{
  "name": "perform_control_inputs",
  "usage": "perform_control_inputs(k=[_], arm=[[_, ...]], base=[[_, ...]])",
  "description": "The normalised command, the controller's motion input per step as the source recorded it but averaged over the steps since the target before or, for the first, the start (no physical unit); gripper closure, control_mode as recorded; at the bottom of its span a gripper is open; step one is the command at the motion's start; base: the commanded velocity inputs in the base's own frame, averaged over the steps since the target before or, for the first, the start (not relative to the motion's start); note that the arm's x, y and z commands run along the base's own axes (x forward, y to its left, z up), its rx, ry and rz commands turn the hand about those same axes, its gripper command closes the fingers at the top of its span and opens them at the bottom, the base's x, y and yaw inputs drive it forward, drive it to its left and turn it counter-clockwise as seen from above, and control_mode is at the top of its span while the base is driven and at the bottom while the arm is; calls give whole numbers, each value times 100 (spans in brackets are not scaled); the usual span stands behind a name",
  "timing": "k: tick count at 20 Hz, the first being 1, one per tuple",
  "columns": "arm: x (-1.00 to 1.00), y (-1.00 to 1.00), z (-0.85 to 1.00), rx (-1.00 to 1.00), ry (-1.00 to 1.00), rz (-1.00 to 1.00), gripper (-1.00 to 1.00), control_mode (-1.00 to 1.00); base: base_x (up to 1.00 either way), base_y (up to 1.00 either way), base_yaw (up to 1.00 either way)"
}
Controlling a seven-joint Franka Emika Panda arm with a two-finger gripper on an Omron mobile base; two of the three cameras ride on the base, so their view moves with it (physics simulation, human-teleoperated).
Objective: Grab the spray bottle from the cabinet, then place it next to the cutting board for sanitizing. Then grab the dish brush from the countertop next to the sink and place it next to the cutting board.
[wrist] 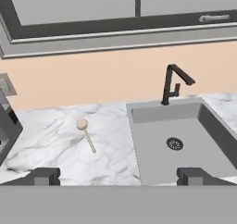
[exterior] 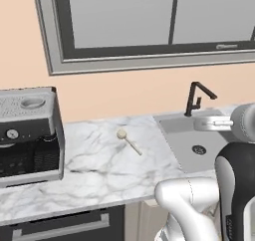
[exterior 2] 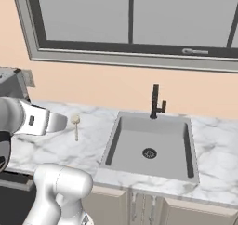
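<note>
1. Left base view: dish brush (exterior: 128, 141) lies flat on the marble tabletop (exterior: 99, 170), left of the sink (exterior: 199, 145), free to grab.
2. Right base view: brush beside sink rim, apart from arm.
3. Hand view: fingers (wrist: 46, 176) spread wide, empty, aimed toward brush for pickup.

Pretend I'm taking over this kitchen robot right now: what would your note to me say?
Gripper: open, holding nothing, up above the countertop and facing the wall.
Dish brush: lying flat on the marble to the left of the sink, round head toward the wall, handle pointing toward the counter's front edge. Not touched yet.
Faucet: at the back rim of the sink.
Spray bottle, cabinet, cutting board: not in these views, so I cannot confirm that the bottle step is done.
Left to do: lower onto the brush, grip its handle, carry it to the cutting board.
</note>
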Motion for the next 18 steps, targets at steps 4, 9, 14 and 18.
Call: perform_control_inputs(k=[4, 9, 14, 18], arm=[[0, 0, 0, 0, 0, 0, -100, 100], [0, 0, 0, 0, 0, 0, -100, 100], [52, 4, -40, 0, 13, 28, -100, -100], [95, 24, -82, -4, 26, 25, -100, -100]], base=[[1, 0, 41], [14, 0, 46], [7, 0, 8], [0, 0, 0]])
